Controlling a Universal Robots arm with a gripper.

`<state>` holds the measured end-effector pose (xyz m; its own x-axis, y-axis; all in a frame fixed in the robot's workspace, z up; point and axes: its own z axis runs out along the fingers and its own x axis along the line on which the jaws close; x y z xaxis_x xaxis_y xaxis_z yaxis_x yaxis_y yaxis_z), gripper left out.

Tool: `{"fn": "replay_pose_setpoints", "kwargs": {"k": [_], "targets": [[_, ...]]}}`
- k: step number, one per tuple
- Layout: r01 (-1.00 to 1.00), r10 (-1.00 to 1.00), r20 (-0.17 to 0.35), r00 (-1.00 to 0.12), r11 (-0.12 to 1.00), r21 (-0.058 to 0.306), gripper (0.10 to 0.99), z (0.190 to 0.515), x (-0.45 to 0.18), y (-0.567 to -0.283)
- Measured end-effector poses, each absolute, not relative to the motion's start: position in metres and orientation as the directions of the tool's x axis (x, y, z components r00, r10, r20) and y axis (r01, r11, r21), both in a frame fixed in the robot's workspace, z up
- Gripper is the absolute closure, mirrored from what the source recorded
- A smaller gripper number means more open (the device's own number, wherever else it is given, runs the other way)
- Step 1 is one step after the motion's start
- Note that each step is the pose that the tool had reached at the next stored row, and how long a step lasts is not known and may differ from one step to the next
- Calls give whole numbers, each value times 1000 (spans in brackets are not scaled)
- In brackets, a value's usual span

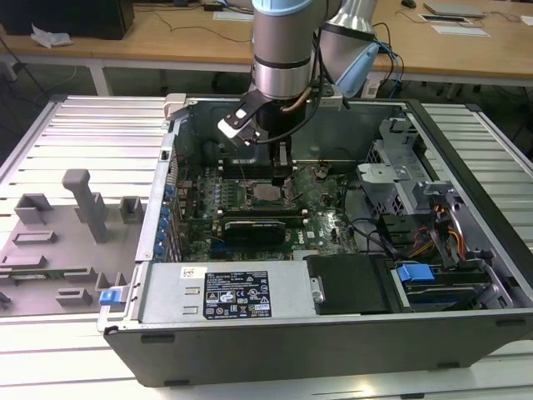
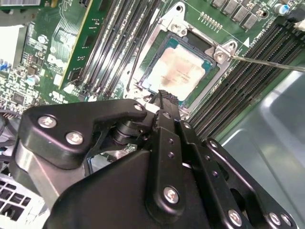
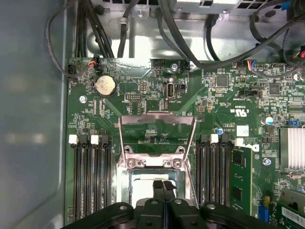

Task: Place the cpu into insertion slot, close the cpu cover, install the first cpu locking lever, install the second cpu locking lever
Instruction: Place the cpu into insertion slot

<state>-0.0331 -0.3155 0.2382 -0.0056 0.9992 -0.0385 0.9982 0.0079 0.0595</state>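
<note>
Cover step | silver-grey square cpu (image 2: 178, 69) seated | silvery windowed cpu cover (image 3: 157, 116) upright | end effector (image 3: 163, 185) closed, empty, beside cpu | judged: cover needs pushing down

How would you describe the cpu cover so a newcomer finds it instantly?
In the open computer case, find the green motherboard and its two banks of black memory slots. Between them, the cpu cover is the thin silvery frame standing raised, green board visible through its large window.
</note>
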Motion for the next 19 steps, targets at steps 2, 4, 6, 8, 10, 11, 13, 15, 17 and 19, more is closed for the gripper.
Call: {"fn": "replay_pose_setpoints", "kwargs": {"k": [2,4,6,8,10,11,13,15,17,19], "targets": [[998,999,-39,-6,8,59,980,246,-33,-315],[998,999,-38,-6,8,60,980,251,-33,-315],[998,999,-38,-6,8,60,980,255,-33,-315],[998,999,-38,-6,8,57,980,255,-33,-315],[1000,999,-37,-8,8,12,980,255,-32,-315],[1000,999,-37,-7,8,12,980,255,-32,-315],[1000,999,-37,-7,8,15,980,255,-35,-315],[1000,999,-37,-7,8,15,980,256,-35,-315],[1000,999,-37,-7,8,16,980,257,-35,-315],[1000,999,-37,-7,8,16,980,257,-35,-315]]}}
